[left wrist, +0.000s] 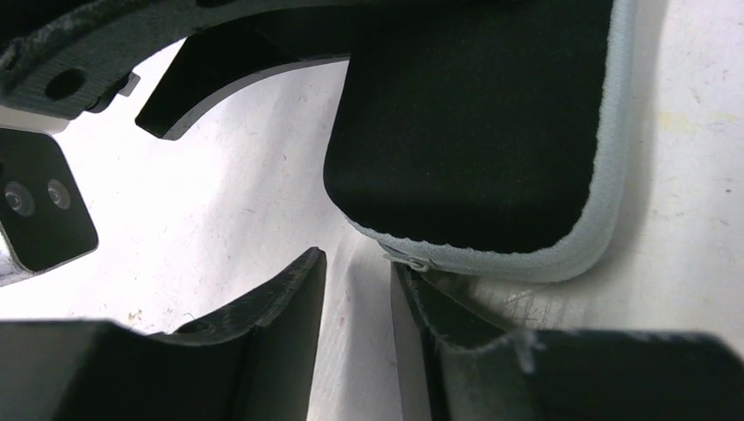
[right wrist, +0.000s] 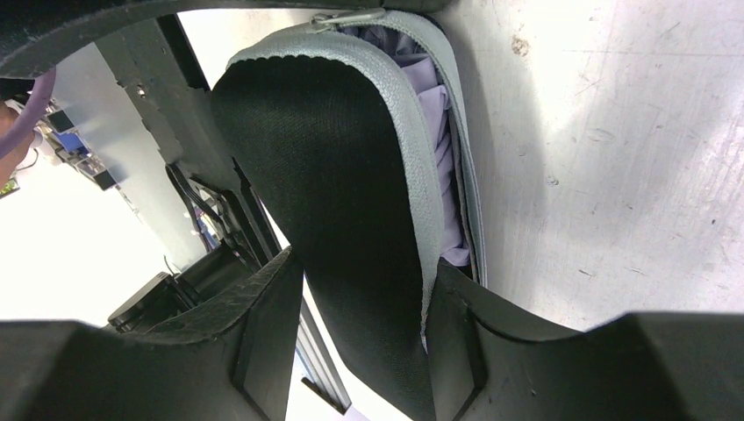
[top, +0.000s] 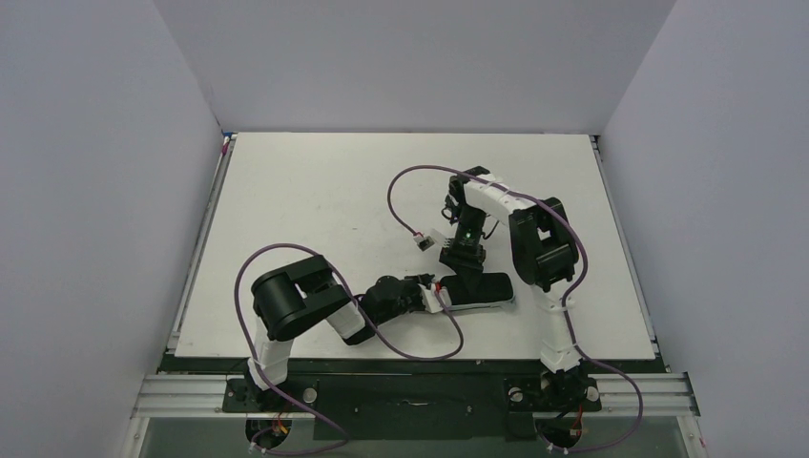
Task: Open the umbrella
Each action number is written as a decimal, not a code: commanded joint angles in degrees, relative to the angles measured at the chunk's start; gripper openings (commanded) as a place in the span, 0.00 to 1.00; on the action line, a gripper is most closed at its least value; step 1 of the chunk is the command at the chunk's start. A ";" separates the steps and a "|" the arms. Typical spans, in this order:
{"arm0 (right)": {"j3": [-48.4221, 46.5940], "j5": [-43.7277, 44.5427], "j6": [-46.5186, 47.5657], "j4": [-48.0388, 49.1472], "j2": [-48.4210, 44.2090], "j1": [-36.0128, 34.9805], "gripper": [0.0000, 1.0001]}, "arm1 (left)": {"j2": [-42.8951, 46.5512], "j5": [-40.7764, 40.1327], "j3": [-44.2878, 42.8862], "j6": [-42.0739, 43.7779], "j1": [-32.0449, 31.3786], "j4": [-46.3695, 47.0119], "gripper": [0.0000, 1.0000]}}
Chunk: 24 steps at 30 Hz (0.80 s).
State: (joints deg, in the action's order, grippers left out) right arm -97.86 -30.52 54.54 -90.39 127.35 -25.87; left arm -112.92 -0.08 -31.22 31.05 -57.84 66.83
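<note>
**Freeing the umbrella from its sleeve, near edge of the white desk (top: 315, 191)**

Your left fingers (left wrist: 281, 298) stand narrow with nothing between them, tips just beside the small metal zip pull (left wrist: 408, 260). Close on that tab, not the trim. Beyond lies the compact umbrella (right wrist: 351, 158) in its black, grey-edged fabric sleeve, right of middle, lavender canopy fabric (right wrist: 439, 132) showing through the gap. Farthest, your right fingers (right wrist: 263, 307) clamp the sleeve's sides. Brace there while you draw the zip.
</note>
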 commanded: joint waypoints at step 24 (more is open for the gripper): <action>1.12 -2.94 4.21 7.13 1.26 -0.03 0.00 | 0.08 6.63 0.31 -5.54 -0.10 -6.80 0.15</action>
State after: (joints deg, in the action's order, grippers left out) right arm -97.97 -31.14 54.78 -90.65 127.57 -25.08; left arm -111.24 5.28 -29.91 27.16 -57.71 65.32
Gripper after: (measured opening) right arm 0.435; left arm 0.167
